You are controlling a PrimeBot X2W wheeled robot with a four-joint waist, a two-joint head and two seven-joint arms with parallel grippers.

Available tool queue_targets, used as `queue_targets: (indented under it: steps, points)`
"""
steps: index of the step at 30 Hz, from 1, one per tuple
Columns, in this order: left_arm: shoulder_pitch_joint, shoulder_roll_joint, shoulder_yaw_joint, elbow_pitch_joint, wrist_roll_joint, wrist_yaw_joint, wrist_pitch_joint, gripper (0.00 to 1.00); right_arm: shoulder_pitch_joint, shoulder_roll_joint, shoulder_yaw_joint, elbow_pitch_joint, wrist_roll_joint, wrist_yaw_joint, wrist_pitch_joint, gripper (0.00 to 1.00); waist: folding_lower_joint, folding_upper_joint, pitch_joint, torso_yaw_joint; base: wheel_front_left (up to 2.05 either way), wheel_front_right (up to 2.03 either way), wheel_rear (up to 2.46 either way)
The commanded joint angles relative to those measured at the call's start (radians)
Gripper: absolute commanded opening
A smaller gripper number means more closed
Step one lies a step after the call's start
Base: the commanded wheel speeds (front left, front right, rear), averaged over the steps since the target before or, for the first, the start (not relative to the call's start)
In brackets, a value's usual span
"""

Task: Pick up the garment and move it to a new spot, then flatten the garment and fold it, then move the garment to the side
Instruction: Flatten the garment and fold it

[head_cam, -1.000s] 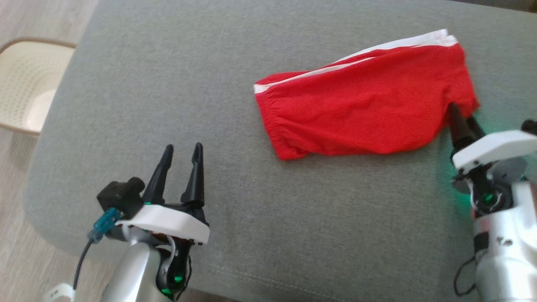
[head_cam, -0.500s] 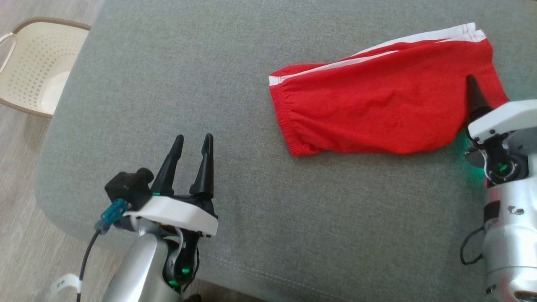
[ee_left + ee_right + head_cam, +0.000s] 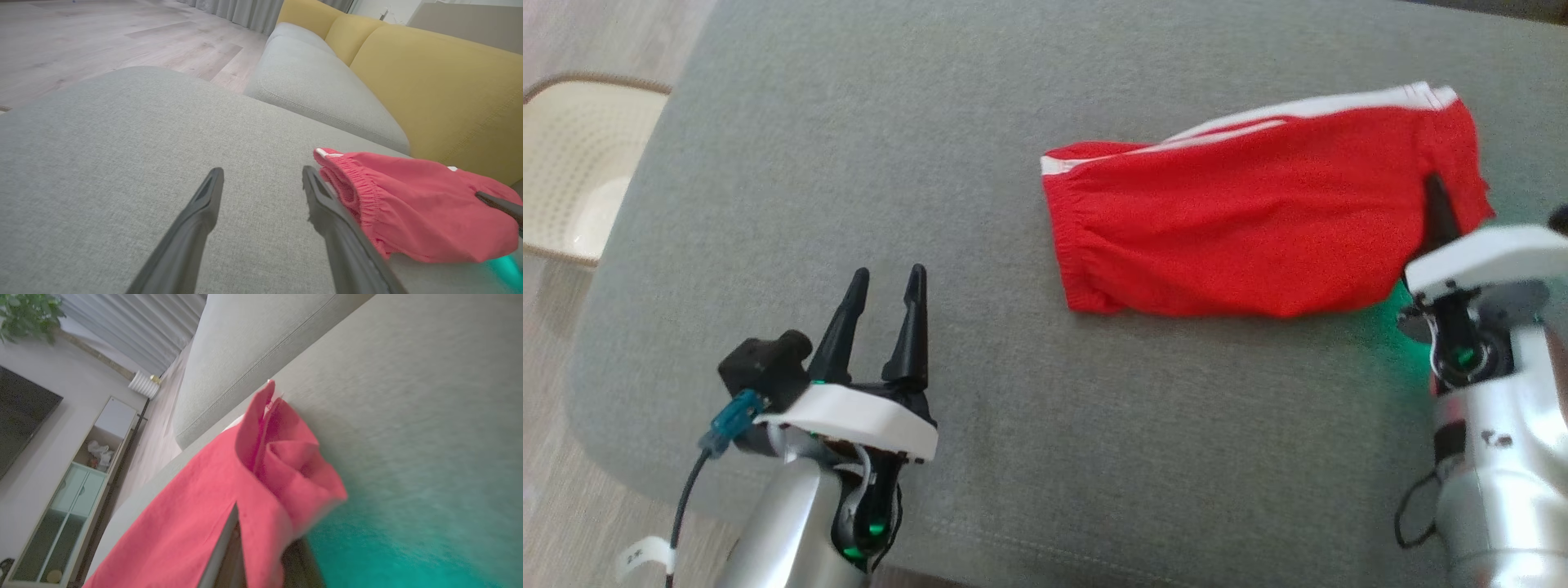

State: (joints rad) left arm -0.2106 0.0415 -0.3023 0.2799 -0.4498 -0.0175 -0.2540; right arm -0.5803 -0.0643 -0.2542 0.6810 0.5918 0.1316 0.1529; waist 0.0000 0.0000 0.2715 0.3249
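Right claw (image 3: 1437,193) clamped on red shorts (image 3: 1241,220) edge, one finger probably under the cloth; left claw (image 3: 888,278) apart over grey cushion (image 3: 931,122).

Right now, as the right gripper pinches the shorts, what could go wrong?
1. The right gripper is shut on just a corner of the shorts; so small a bite may slip out in the lift.
2. The cloth there lies in rolled layers; perhaps only some are caught, and the shorts would then hang twisted.
3. The left gripper is open, apart from the shorts, so their free end may drag over the sofa.
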Motion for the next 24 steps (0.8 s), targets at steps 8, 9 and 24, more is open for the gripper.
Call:
queue_targets:
  steps: [8, 9, 24]
  points:
    - [0.010, 0.009, 0.073, -0.019, 0.026, -0.013, -0.008, 1.00, 0.127, 0.014, -0.043, -0.131, 0.032, -0.001, -0.071, 0.00, 0.0000, 0.0000, -0.072, -0.089, 0.00, 0.00, 0.00]
    - [0.013, 0.009, 0.076, -0.017, 0.029, -0.015, -0.008, 1.00, 0.148, 0.014, -0.053, -0.141, 0.027, -0.001, -0.078, 0.00, 0.0000, 0.0000, -0.078, -0.096, 0.00, 0.00, 0.00]
    - [0.015, 0.009, 0.091, -0.006, 0.040, -0.025, -0.008, 1.00, 0.162, 0.014, 0.013, -0.173, 0.076, -0.001, -0.122, 0.00, 0.0000, 0.0000, -0.109, -0.110, 0.00, 0.00, 0.00]
